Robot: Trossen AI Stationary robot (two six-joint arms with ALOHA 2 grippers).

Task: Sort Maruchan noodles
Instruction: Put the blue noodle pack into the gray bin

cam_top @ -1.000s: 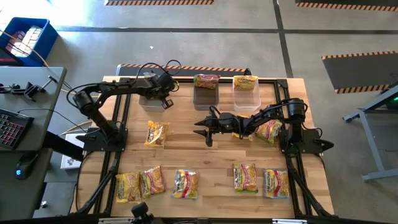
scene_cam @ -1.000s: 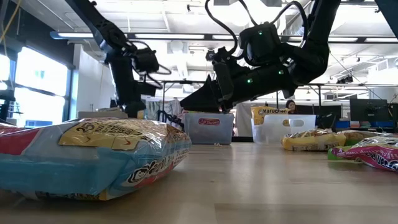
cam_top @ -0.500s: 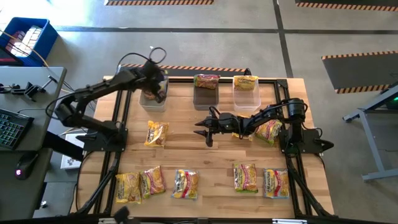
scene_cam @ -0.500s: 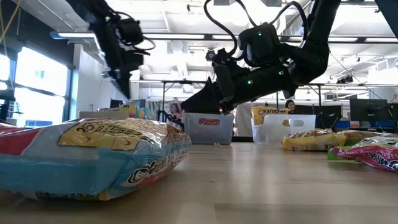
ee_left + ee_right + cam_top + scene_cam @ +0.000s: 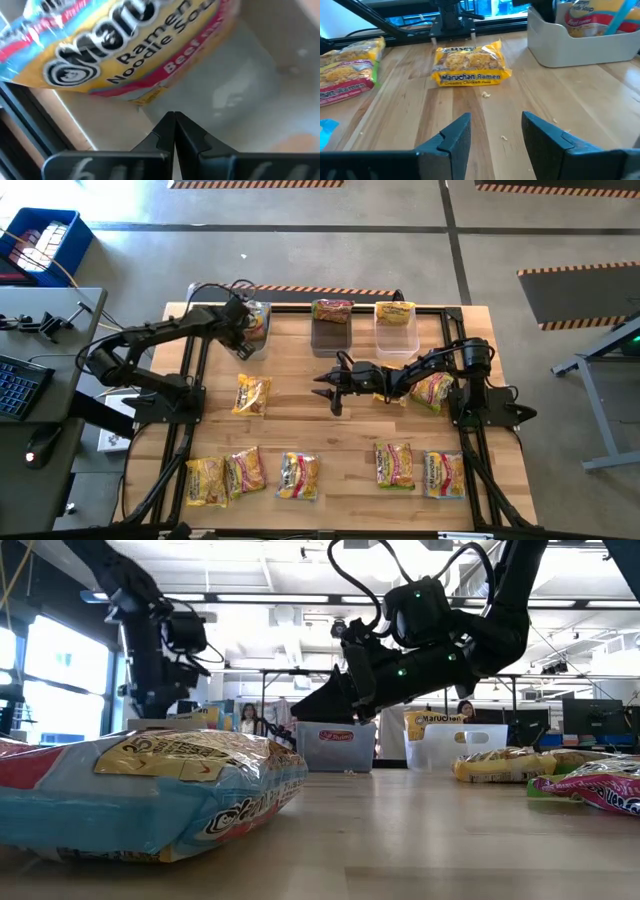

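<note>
My left claw (image 5: 243, 330) is pinched fully shut with nothing between its tips, and it hangs at the near edge of the leftmost tub (image 5: 250, 345) at the far side of the table (image 5: 300, 410); straight ahead of its closed fingers (image 5: 172, 132) a beef ramen packet (image 5: 125, 45) lies inside that tub, close to the tips but apart from them; my right claw (image 5: 327, 392) floats over the middle of the table, jaws partly spread and empty, its fingers (image 5: 455, 135) pointing toward my left arm's side; directly ahead of it, well apart, a chicken ramen packet (image 5: 252, 394) lies flat on the wood; beyond the right claw toward the far edge stand the dark middle tub (image 5: 331, 332) with a packet (image 5: 332, 310) in it and the clear right tub (image 5: 396, 332) with another packet (image 5: 395, 312); behind the right claw, under my right arm, a pink-accented packet (image 5: 433, 391) rests on the table; along the near edge, well apart from both claws, sit five more packets: a touching pair (image 5: 226, 475) on my left side, one (image 5: 299, 475) near the centre, and two (image 5: 395, 465) (image 5: 443, 473) on my right side.
</note>
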